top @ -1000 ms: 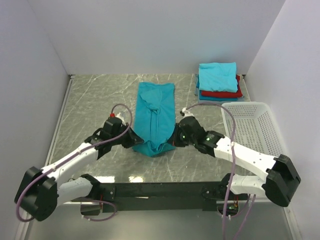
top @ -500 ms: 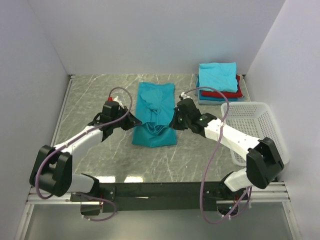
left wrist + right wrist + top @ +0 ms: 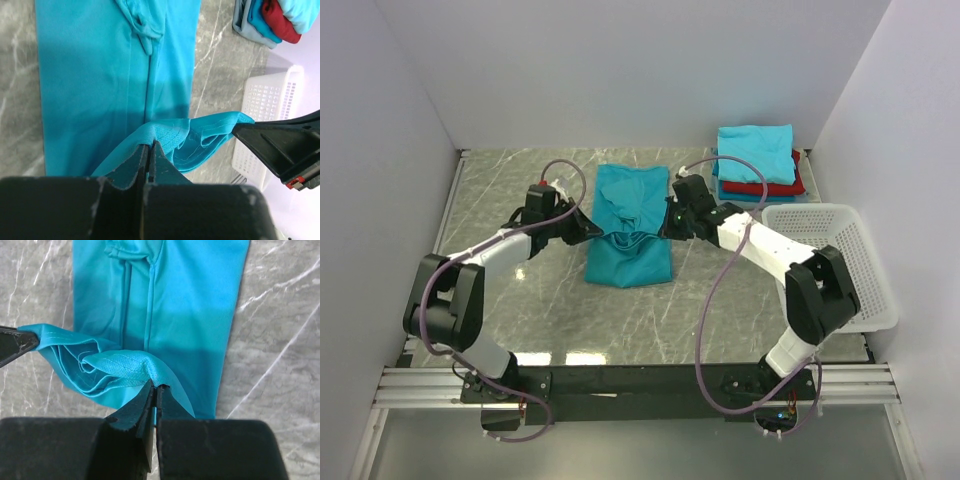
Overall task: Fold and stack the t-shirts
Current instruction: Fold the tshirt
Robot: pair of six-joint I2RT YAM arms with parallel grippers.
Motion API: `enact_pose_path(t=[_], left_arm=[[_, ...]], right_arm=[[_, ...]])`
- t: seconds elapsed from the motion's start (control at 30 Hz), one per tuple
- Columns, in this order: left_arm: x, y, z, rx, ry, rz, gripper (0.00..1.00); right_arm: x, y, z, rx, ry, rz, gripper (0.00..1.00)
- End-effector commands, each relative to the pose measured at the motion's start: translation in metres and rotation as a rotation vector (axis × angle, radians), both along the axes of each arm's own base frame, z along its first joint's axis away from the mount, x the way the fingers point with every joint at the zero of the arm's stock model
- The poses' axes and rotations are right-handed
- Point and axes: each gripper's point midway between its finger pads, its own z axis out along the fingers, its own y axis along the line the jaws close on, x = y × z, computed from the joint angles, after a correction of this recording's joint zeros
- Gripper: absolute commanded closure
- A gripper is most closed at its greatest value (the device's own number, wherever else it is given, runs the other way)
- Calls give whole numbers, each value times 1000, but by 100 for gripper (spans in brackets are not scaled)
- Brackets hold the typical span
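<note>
Teal t-shirt [image 3: 630, 225] lies mid-table, already narrowed into a long strip running away from the arm bases. Its near hem [image 3: 125, 365] is lifted off the cloth below it.

- Left gripper [image 3: 149, 147]: fingers pressed together on the hem's left corner.
- Right gripper [image 3: 155, 387]: same, pinching the right corner.
- Step, as I read it: fold the hem end over toward the far end.

Doing it well:
- The hem sags and bunches between the two pinches, so spread the grippers slightly to take up the slack before laying it down.
- Move both at matched height and pace, or the fold line skews.
- Land the hem square on the strip with side edges aligned, and release only once the cloth is resting.

Around it: the stack of folded shirts [image 3: 757, 160] sits at the far right of the table [image 3: 500, 190], teal on top, with red and blue edges showing below. The white basket [image 3: 810, 208] is just near of the stack.

Hard to tell:
- How many layers each pinch holds.
- In the top view the gripper bodies cover the fingertips.
- The number of shirts in the stack is unclear.
- The strip's far end is bunched, so its shape is hard to make out.
</note>
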Motion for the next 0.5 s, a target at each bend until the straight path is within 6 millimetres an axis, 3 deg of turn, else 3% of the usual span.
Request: enact_pose_path(t=[0.0,0.47], left_arm=[[21,-3,23,-8,-102,-27,100],[47,7,-4,51,-53,10,100]], right_arm=[[18,3,13,27,-29,18,100],[51,-2,-14,37,25,4,100]])
